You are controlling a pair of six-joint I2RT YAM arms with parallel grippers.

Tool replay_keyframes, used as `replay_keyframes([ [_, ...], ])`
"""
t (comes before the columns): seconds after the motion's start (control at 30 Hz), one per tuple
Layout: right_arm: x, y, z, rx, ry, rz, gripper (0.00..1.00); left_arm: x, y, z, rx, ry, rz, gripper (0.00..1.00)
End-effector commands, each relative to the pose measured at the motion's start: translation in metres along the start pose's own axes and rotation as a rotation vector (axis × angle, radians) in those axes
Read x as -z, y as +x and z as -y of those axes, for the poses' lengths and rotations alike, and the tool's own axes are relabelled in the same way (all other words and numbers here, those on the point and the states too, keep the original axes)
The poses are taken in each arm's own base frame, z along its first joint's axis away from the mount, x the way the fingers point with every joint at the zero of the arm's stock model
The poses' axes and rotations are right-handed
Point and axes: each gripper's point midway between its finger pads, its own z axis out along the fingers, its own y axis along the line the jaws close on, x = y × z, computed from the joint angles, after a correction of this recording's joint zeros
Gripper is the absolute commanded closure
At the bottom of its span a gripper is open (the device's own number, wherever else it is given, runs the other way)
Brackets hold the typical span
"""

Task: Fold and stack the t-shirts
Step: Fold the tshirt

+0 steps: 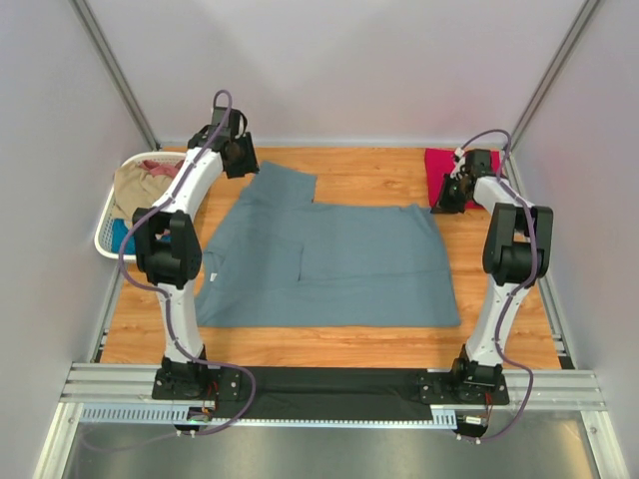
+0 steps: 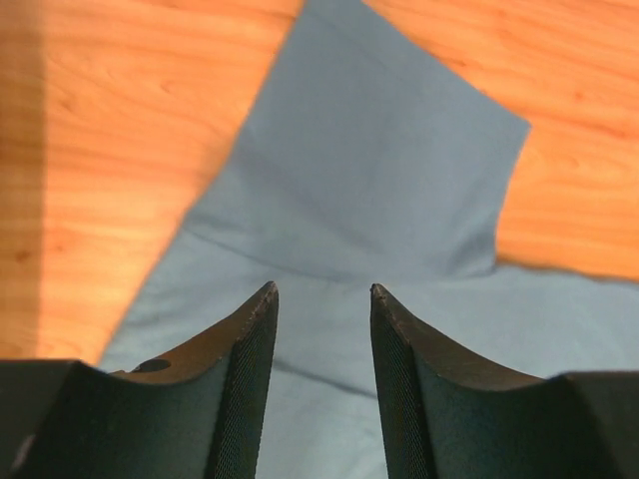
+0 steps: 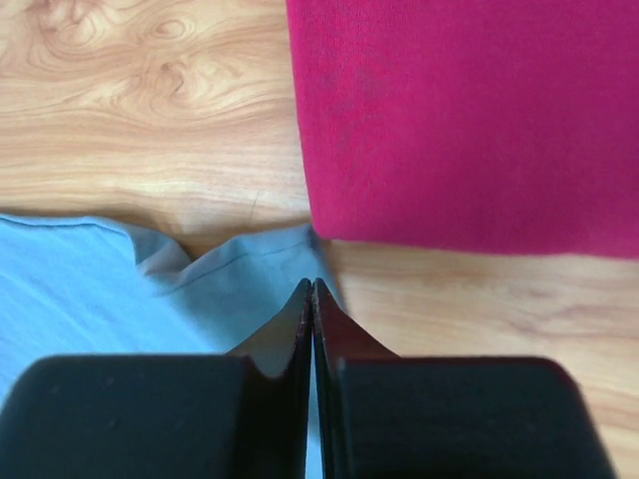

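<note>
Across the middle of the wood-grain table top (image 1: 369, 165) lies the large slate grey-blue t-shirt (image 1: 329, 264), spread flat, with one sleeve reaching toward the upper left. At the left edge sits the white slatted laundry basket (image 1: 104, 225). It holds a crumpled tan shirt (image 1: 135, 185), a bit of dusty-pink fabric (image 1: 165, 167) at its upper end, and some bright-blue fabric (image 1: 122, 237) lower down.

In the upper right corner the crimson-pink shirt (image 1: 439, 165) lies folded on the wood, close to the grey-blue shirt's corner.

The left gripper (image 2: 321, 289) is over the sleeve in the upper left, its fingers apart with nothing between them. The right gripper (image 3: 313, 284) has its fingers pressed together over the grey-blue shirt's rumpled upper right corner. No cloth shows between them.
</note>
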Motion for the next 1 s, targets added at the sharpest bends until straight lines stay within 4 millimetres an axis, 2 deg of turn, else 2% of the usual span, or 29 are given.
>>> replay_keyframes([
  [0.0, 0.038, -0.037, -0.018, 0.069, 0.007, 0.158, 1.00, -0.026, -0.019, -0.020, -0.040, -0.062, 0.013, 0.50],
  [0.03, 0.040, -0.038, -0.020, 0.073, 0.007, 0.165, 1.00, -0.026, -0.031, -0.020, -0.044, -0.069, 0.031, 0.50],
  [0.07, 0.042, -0.036, -0.022, 0.078, 0.005, 0.170, 1.00, -0.044, -0.026, -0.025, -0.050, -0.076, 0.005, 0.49],
  [0.1, 0.047, -0.038, -0.026, 0.084, 0.000, 0.181, 1.00, -0.052, -0.028, -0.027, -0.068, -0.072, 0.001, 0.49],
  [0.13, 0.049, -0.039, -0.029, 0.090, -0.004, 0.188, 1.00, -0.053, -0.039, -0.023, -0.079, -0.056, 0.023, 0.48],
  [0.17, 0.050, -0.035, -0.032, 0.097, -0.009, 0.187, 1.00, -0.070, -0.034, -0.028, -0.087, -0.062, 0.002, 0.48],
  [0.33, 0.063, -0.033, -0.049, 0.126, -0.031, 0.228, 1.00, -0.096, -0.051, -0.033, -0.090, 0.005, 0.038, 0.46],
  [0.37, 0.064, -0.034, -0.050, 0.126, -0.028, 0.239, 1.00, -0.104, -0.051, -0.042, -0.064, 0.001, 0.035, 0.46],
  [0.4, 0.063, -0.033, -0.046, 0.122, -0.010, 0.242, 1.00, -0.108, -0.054, -0.041, -0.031, 0.027, 0.047, 0.46],
  [0.47, 0.058, -0.033, -0.040, 0.116, 0.020, 0.231, 1.00, -0.120, -0.050, -0.047, 0.021, 0.048, 0.030, 0.46],
  [0.5, 0.059, -0.039, -0.040, 0.120, 0.030, 0.235, 0.99, -0.121, -0.051, -0.042, 0.029, 0.085, 0.027, 0.46],
  [0.57, 0.051, -0.032, -0.035, 0.122, 0.040, 0.185, 0.94, -0.132, -0.043, -0.039, 0.043, 0.111, 0.000, 0.46],
  [0.73, 0.047, -0.034, -0.026, 0.142, 0.075, 0.188, 0.73, -0.146, -0.029, -0.034, 0.070, 0.151, -0.048, 0.46],
  [0.8, 0.040, -0.031, -0.017, 0.147, 0.109, 0.160, 0.65, -0.150, -0.024, -0.033, 0.078, 0.157, -0.063, 0.46],
  [0.9, 0.029, -0.033, -0.011, 0.151, 0.121, 0.125, 0.62, -0.156, -0.015, -0.033, 0.087, 0.162, -0.088, 0.47],
  [0.97, 0.015, -0.023, -0.003, 0.141, 0.135, 0.067, 0.61, -0.159, -0.010, -0.030, 0.093, 0.175, -0.103, 0.49],
])
